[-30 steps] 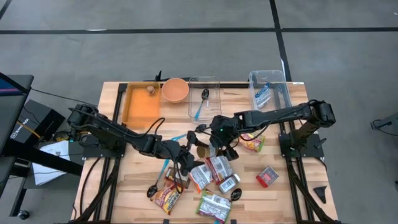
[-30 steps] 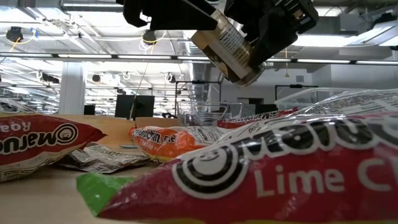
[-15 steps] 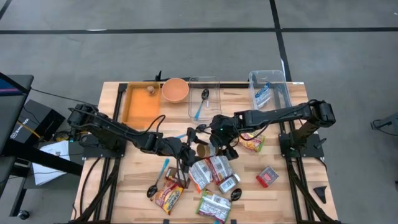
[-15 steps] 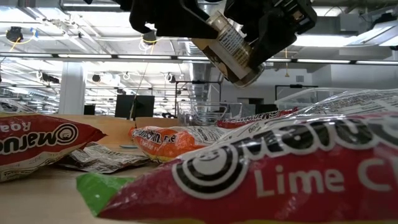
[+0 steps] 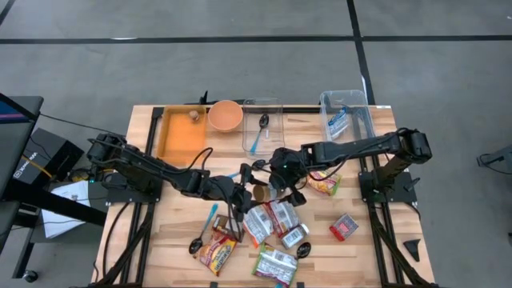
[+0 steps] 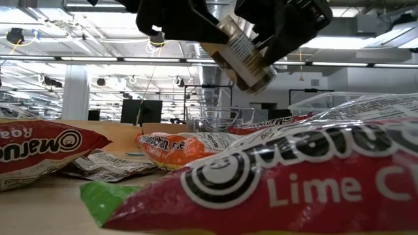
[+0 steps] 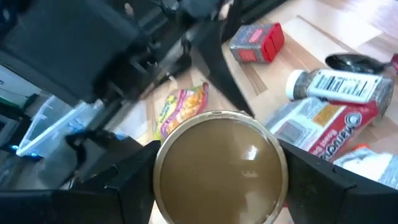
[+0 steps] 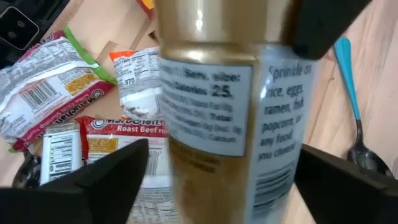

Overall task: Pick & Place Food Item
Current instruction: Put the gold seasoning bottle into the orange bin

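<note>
Both grippers are meeting at one jar (image 6: 238, 55), hanging above the packets (image 5: 272, 220) mid-worktop (image 5: 368, 248). Left gripper (image 7: 217, 171) is clamping it; right gripper (image 8: 205, 180) is standing apart around it. If left grip is weak, the jar is risking falling.

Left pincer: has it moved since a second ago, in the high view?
Yes. The left pincer has shifted toward the right pincer and the jar, away from the blue spoon lying on the table.

orange tray (image 5: 178, 136), peach bowl (image 5: 226, 115), blue spoon (image 5: 211, 217)
</note>
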{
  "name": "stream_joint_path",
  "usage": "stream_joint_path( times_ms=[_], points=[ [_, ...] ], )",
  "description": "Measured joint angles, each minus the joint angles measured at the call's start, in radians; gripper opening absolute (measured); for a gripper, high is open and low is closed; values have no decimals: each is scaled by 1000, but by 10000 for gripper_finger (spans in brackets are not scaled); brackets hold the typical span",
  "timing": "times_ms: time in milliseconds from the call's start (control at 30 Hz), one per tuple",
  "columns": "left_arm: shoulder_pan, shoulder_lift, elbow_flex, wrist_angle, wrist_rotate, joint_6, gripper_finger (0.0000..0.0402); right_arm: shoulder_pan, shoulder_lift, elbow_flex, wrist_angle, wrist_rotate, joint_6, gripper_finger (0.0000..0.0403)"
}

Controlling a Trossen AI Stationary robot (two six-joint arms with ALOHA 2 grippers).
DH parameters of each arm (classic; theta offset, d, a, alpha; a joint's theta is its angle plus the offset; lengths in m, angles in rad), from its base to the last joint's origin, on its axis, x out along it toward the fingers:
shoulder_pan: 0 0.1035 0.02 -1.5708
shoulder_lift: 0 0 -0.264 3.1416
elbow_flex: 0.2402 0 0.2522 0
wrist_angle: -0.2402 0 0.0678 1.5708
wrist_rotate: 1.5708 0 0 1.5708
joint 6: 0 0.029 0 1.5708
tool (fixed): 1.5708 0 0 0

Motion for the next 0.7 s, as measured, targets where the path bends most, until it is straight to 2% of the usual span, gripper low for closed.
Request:
stream_joint_path(
  times_ms=[67, 133, 233, 333, 533, 700],
  points=[
    [0, 0, 0, -6, -15, 0, 270, -5, 0, 7, -10, 0, 11, 384],
    [-1, -2, 1, -30, -63, 2, 270, -12, 0, 14, -23, 5, 16, 370],
    [-1, -19, 1, -111, -116, -26, 270, -25, 0, 19, -41, 10, 18, 351],
    [-1, -58, 1, -207, -122, -82, 270, -39, -8, 19, -73, 9, 26, 345],
    [2, -160, 0, -470, -161, -261, 270, -65, -26, 16, -121, 0, 71, 356],
    [6, -227, 0, -715, -300, -462, 270, -69, -27, 17, -122, 0, 80, 366]
  ],
)
